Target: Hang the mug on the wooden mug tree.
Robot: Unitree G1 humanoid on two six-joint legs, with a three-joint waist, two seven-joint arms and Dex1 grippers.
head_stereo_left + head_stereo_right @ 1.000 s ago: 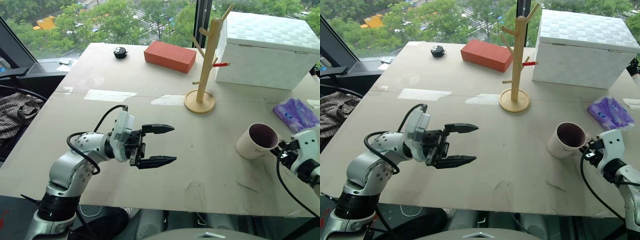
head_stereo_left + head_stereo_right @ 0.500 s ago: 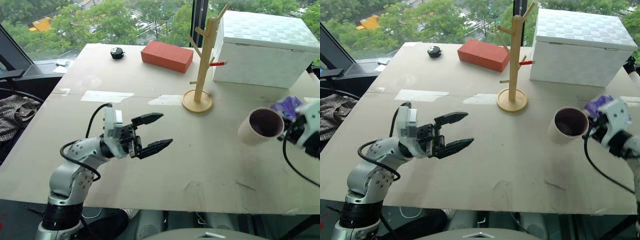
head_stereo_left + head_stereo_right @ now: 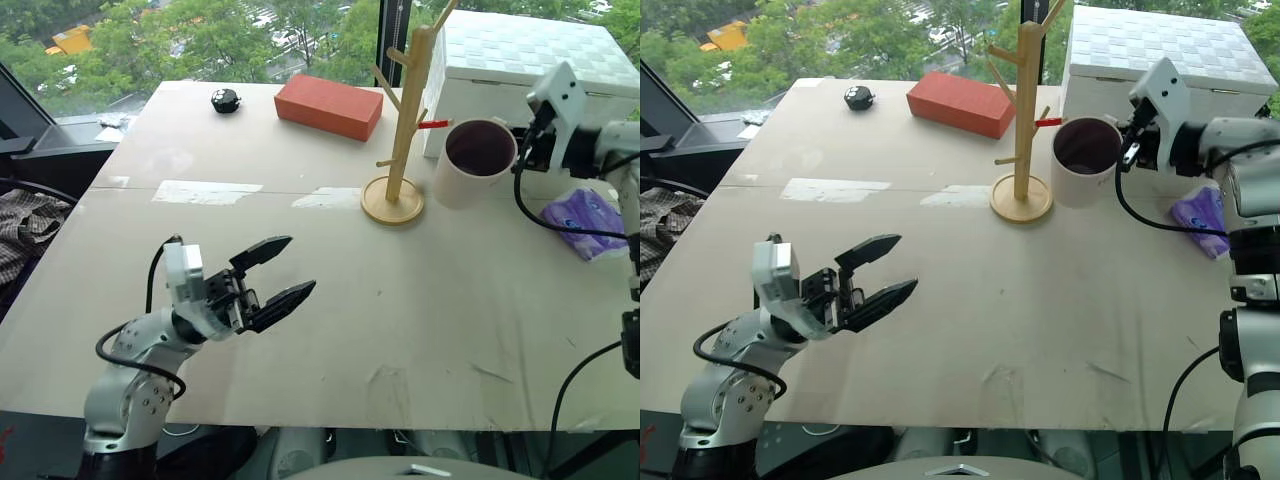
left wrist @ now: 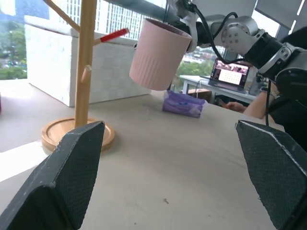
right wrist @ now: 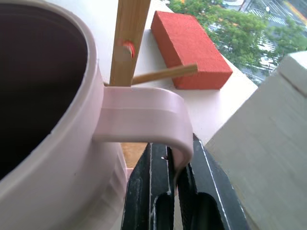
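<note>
Soft daylight came from the windows along the top of the frame, leaving the table [image 3: 330,300] evenly bright with faint, diffuse shadows. Head views were sharp. The left wrist view showed its near fingers [image 4: 72,177] clearly, and the background at upper right was washed out.

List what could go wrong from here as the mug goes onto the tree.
1. The right gripper pinches only the handle of the mug, so the mug might swing or slip.
2. The mug hangs close beside the wooden mug tree; a bump could topple it.
3. The fingers pinch the handle's lower end, perhaps blocking the peg.
</note>
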